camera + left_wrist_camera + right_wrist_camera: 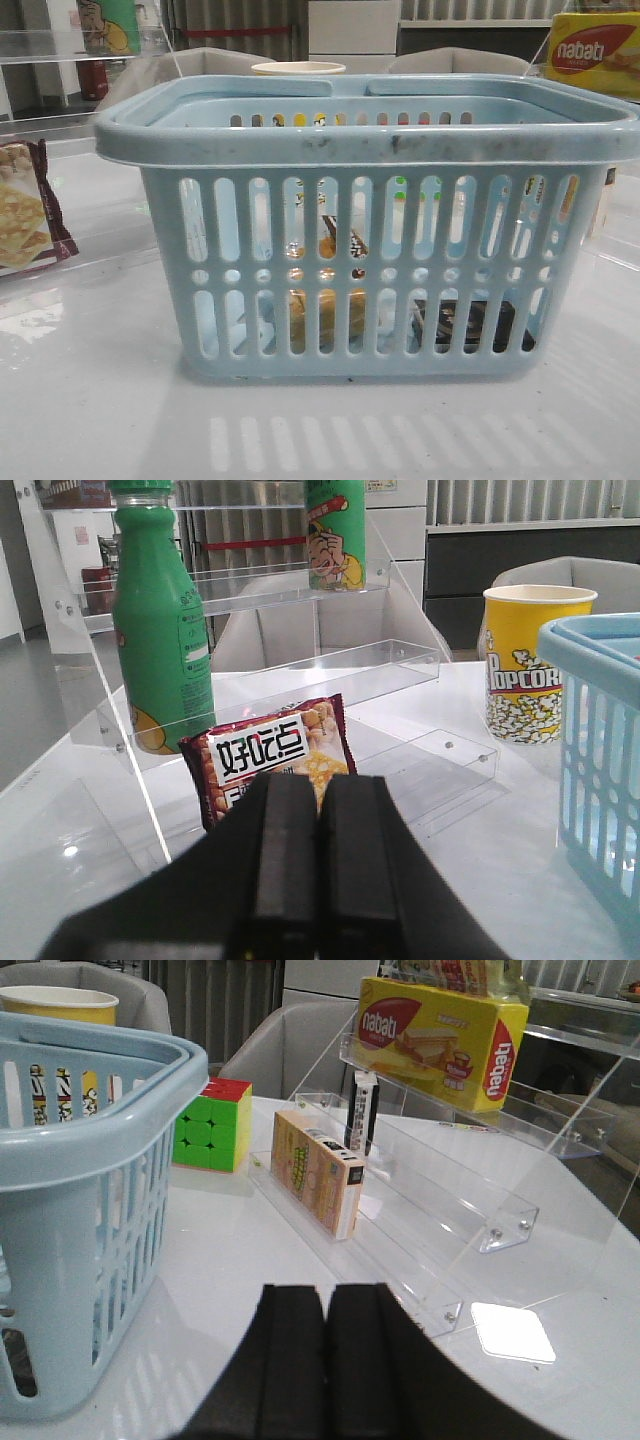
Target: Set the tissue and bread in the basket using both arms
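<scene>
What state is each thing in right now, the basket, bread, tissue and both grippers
basket: upright on the table, handles folded down on the rim.
bread: inside the basket, seen through the slots.
tissue: lying flat on the basket floor, to the right of the bread.
left gripper: shut, holding nothing.
right gripper: shut, holding nothing.
popcorn cup: upright.

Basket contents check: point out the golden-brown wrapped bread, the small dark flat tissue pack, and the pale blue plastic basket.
bread (pixel 327 318), front view, loaf seen through slots.
tissue (pixel 462 325), front view, pack's dark side.
basket (pixel 370 140), front view, near rim.
</scene>
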`<action>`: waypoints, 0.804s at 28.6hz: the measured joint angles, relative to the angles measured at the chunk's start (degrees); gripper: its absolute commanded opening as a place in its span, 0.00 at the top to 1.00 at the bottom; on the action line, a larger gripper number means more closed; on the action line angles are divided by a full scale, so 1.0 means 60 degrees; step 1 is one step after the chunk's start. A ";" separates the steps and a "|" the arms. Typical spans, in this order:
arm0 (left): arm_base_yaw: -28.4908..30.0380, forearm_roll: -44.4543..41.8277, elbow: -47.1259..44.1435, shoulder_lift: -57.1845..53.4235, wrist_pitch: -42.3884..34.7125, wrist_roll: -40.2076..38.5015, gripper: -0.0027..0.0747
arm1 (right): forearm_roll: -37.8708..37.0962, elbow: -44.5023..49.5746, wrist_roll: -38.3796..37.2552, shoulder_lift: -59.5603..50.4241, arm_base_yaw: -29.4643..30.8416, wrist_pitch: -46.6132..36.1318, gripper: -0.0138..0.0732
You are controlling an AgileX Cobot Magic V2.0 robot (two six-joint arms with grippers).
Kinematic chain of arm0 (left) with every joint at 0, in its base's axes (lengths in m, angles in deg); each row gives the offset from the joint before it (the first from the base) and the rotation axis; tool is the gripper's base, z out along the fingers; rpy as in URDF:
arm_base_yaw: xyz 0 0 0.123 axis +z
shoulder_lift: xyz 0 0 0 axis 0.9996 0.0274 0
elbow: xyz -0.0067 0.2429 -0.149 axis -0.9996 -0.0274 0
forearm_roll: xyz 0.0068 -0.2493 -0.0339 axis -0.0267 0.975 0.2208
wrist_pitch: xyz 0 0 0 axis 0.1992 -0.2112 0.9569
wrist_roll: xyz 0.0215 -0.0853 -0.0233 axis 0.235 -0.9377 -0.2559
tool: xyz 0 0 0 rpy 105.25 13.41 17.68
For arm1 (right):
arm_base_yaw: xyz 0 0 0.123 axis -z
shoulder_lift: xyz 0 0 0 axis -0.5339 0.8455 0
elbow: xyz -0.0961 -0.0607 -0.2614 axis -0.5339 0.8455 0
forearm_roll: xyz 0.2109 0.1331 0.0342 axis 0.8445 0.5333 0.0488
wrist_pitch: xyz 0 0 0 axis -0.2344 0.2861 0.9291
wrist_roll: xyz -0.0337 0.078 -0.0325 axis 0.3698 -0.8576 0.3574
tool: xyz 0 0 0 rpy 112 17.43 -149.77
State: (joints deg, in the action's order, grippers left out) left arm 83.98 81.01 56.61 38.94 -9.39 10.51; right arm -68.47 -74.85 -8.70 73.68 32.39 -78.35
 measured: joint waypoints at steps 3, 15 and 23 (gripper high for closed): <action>0.0000 0.0000 0.0000 0.0000 0.0000 0.0000 0.85 | 0.0000 0.0000 -0.0037 0.0000 0.0000 -0.0045 0.78; 0.0000 0.0000 0.0000 0.0000 0.0000 0.0000 0.85 | 0.0000 0.0000 -0.0570 -0.0006 0.0000 -0.0382 0.78; 0.0000 0.0000 0.0000 0.0000 0.0000 0.0000 0.85 | 0.0000 0.0000 -0.0606 -0.0006 0.0000 -0.0397 0.78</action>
State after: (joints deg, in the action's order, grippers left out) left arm 83.98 81.01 56.61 38.94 -9.39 10.51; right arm -68.47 -74.85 -12.34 73.64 32.39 -80.73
